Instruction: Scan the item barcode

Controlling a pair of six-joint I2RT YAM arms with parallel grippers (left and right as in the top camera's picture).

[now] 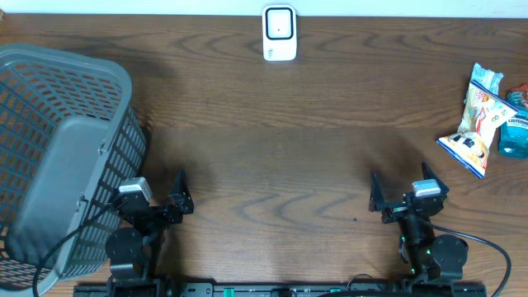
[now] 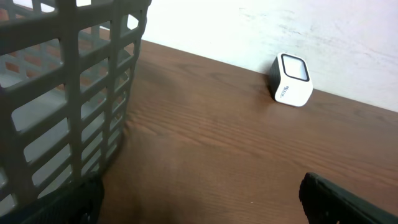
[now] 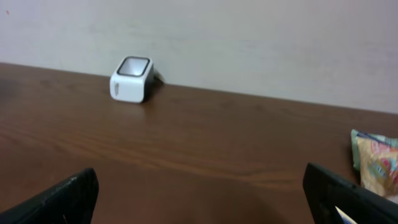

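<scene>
Far to the right of the white scanner (image 1: pixel 280 33), at the worktop (image 1: pixel 272 148) edge: snack packet (image 1: pixel 476 124), lying flat, touching a blue item (image 1: pixel 516 125) on the side away from the scanner. Barcode too small to make out. Forward and right of the scanner: right fingers (image 1: pixel 376 196), spread wide, pinching nothing, well apart from the packet. Forward and left of the scanner: left fingers (image 1: pixel 181 183), likewise spread and empty, just beside a grey mesh basket (image 1: pixel 74 99).
</scene>
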